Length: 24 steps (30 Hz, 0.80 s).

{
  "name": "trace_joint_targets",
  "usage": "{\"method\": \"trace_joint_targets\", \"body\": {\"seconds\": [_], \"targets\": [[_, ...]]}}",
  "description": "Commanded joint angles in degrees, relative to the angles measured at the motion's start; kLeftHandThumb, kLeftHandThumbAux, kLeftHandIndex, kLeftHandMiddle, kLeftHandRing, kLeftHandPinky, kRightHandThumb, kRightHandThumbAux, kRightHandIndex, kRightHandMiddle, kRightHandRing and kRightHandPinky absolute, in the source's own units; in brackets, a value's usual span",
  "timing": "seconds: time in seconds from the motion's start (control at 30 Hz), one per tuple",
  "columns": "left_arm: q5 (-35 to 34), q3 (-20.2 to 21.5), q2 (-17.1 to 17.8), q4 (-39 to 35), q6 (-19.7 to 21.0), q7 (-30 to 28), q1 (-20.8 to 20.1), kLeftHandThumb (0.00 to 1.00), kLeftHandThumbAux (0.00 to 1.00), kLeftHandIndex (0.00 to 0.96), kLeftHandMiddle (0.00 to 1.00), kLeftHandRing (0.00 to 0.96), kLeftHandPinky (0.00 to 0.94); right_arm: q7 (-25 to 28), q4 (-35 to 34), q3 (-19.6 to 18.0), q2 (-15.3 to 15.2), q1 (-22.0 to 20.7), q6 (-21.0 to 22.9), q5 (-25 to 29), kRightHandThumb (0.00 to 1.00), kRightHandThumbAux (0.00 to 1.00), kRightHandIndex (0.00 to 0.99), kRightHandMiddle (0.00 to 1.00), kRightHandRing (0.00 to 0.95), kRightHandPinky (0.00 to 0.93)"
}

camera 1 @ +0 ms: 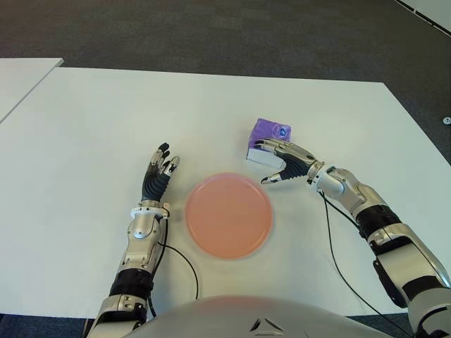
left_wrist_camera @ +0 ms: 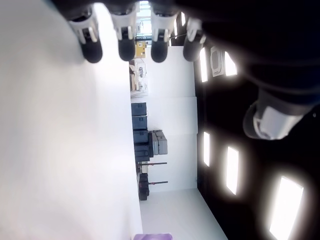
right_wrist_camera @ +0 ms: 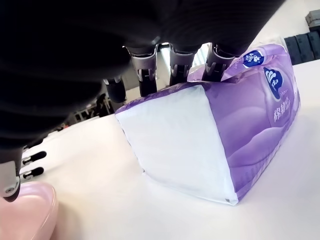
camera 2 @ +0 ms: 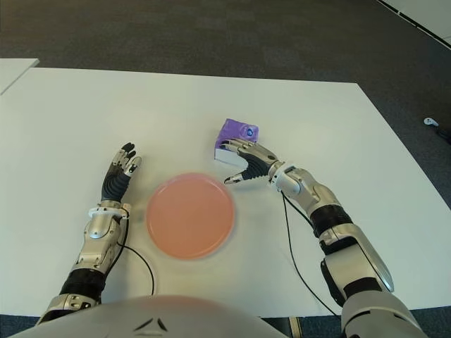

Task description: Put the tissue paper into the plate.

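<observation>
Tissue pack on the desk, right hand over it.

The purple tissue pack (camera 1: 268, 141) lies on the white desk (camera 1: 91, 120), beyond the pink plate (camera 1: 228, 215) and apart from its rim. The right hand (camera 1: 282, 160) drapes its spread fingers (right_wrist_camera: 145, 75) over the pack's top, thumb free, not closed. The left hand (camera 1: 158, 176), fingers straight, shows left of the plate. Bare desk all around.

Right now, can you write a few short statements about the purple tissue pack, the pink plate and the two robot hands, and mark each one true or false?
1. The purple plastic tissue pack lies inside the round pink plate. False: it lies on the white table, beyond the plate.
2. The right robot hand has fingers over the pack. True.
3. The left robot hand holds the pack. False: it is open and empty, left of the plate.
4. The plate holds nothing. True.
</observation>
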Motion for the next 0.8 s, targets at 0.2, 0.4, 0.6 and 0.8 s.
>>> {"method": "trace_joint_targets", "body": {"seconds": [0.2, 0.4, 0.6, 0.8], "targets": [[-0.6, -0.1, -0.1, -0.1, 1.6, -0.8, 2.2, 0.0, 0.445, 0.0, 0.0, 0.0, 0.0, 4.6, -2.9, 1.3, -3.1, 9.3, 0.4, -0.1, 0.106, 0.458, 0.0, 0.0, 0.0, 0.0], [-0.6, -0.1, -0.1, -0.4, 2.1, -0.9, 2.3, 0.0, 0.448, 0.0, 0.0, 0.0, 0.0, 5.0, -4.4, 1.0, -3.6, 10.1, 0.9, 0.3, 0.104, 0.457, 0.0, 0.0, 0.0, 0.0], [-0.6, -0.1, 0.0, -0.5, 2.4, -1.0, 2.3, 0.0, 0.449, 0.0, 0.0, 0.0, 0.0, 5.2, -4.9, 0.8, -3.6, 10.4, 1.2, 0.3, 0.104, 0.457, 0.0, 0.0, 0.0, 0.0], [-0.7, 0.0, 0.1, -0.6, 3.0, -0.9, 2.2, 0.0, 0.448, 0.0, 0.0, 0.0, 0.0, 5.4, -5.0, 0.8, -3.5, 10.3, 1.3, 0.3, 0.104, 0.457, 0.0, 0.0, 0.0, 0.0]]}}
